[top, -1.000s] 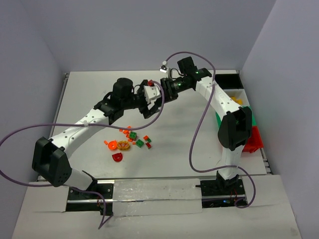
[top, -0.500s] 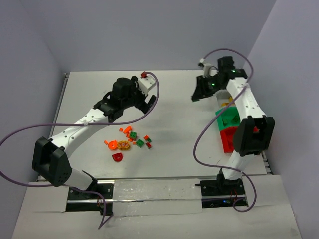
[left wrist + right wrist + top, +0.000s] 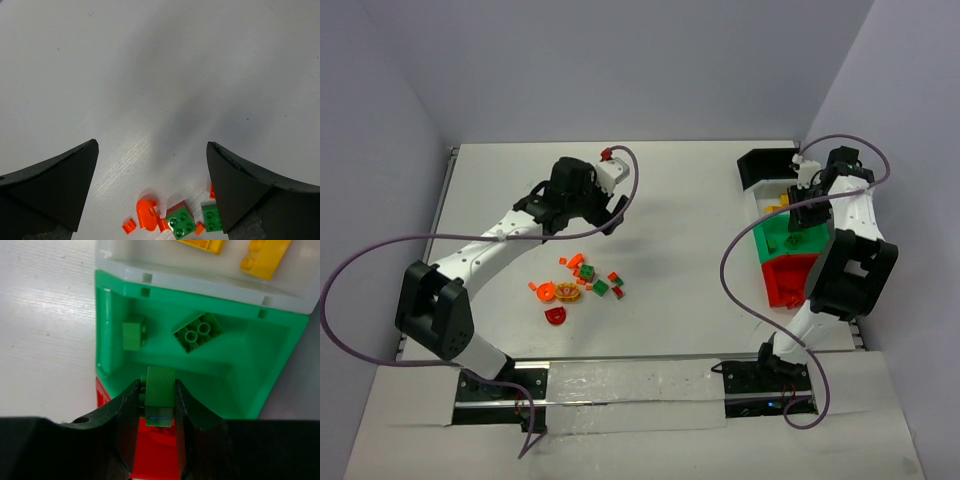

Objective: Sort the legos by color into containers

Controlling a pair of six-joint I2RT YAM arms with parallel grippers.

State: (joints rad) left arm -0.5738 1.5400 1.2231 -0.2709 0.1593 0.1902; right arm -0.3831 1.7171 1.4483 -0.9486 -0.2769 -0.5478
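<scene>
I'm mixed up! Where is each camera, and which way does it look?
Top: above and behind, looking down at the table; left arm, right arm show.
Left wrist: looks down at loose legos; open left gripper shows.
Right wrist: looks into green container; right gripper pinching green lego.
Top and right wrist share the green container.

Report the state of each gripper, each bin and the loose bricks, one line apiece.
left gripper: open, empty.
right gripper: shut on green brick, above the green bin.
green bin: holds two more green bricks.
white bin: holds yellow bricks.
red bin: contents unclear.
black bin: contents unclear.
loose bricks: scattered, unsorted.
</scene>
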